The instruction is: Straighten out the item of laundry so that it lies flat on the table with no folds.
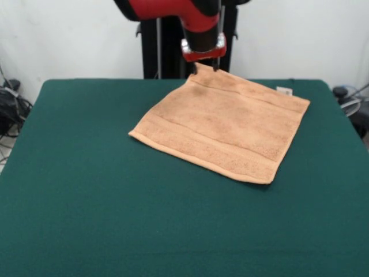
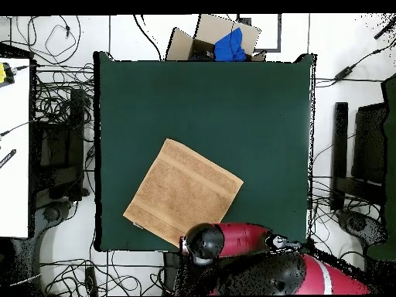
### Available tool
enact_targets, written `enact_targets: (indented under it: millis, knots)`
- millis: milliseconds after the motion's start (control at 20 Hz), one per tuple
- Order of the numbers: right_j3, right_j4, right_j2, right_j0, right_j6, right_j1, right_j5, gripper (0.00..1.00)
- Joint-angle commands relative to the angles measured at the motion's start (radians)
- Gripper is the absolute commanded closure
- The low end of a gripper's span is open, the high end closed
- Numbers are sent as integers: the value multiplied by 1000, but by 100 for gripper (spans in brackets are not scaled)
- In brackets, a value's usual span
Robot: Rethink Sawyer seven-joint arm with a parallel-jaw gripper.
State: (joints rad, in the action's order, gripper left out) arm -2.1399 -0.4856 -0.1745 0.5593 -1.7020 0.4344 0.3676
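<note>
The dark green cloth-covered table [image 1: 86, 219] carries a square tan terry towel [image 1: 222, 124], spread flat, directly below the red-and-black end effector [image 1: 207, 66], whose tips clamp its far corner, slightly lifted.

Towel [image 1: 222, 124] is seen in light tan/orange-brown, with slightly darker woven border bands running parallel to two opposite edges; a small dark smudge-like shadow is seen near the corner under the arm. A small white tag [image 1: 283, 90] is seen at one corner. Table [image 1: 86, 190] is covered in plain dark green cloth, no pattern. Arm [image 1: 173, 8] is coloured red and black; gripper [image 1: 206, 57] mount is red with silver-grey metal parts. In the overhead view, a brown cardboard box [image 2: 193, 39] with blue fabric [image 2: 230, 45] inside is seen beyond the table edge. Floor is white, crossed by black cables.
</note>
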Motion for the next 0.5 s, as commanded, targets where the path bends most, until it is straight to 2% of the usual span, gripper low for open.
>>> enact_targets:
  millis: [50, 500]
  knots:
    - [113, -37, -74, -25, -20, -82, -30, 0]
    - [149, -44, -87, -33, -6, -100, -24, 0]
